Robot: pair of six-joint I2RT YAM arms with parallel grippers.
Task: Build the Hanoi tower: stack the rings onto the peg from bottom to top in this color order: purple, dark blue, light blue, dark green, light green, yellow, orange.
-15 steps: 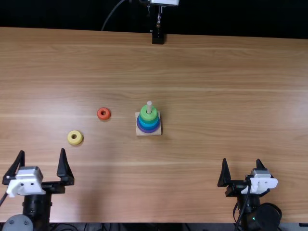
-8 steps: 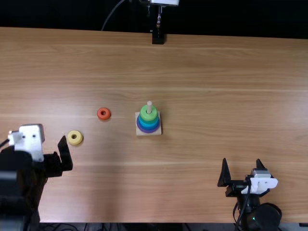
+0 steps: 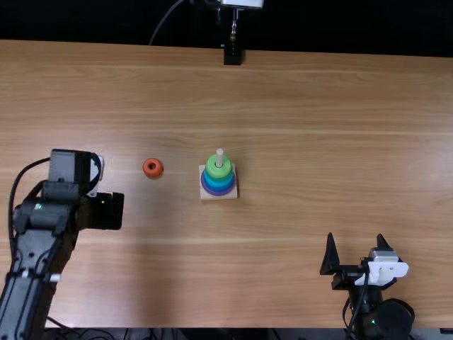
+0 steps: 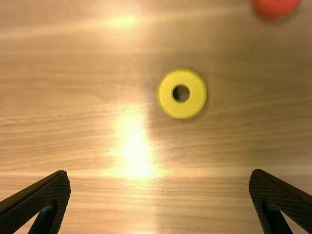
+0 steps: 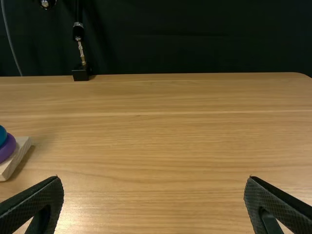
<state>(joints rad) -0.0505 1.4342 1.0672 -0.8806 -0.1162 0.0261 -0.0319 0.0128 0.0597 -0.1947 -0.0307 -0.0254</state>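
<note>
Left gripper [image 4: 160,173] has swung toward one o'clock, spread wide; best centre over yellow ring [image 4: 181,109], then descend straight.

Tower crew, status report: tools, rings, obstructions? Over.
Left tool open, empty; right tool open, empty. Yellow ring and orange ring loose on table; light green ring tops stack. Nothing over peg.

Top view: left arm [image 3: 44,234] obscures yellow ring [image 4: 196,95]; edge truncates it and right arm [image 3: 389,319]. Left wrist view: orange ring [image 4: 275,7] cut off. Right wrist view: base [image 5: 15,158], purple ring [image 5: 8,149] cut off.
</note>
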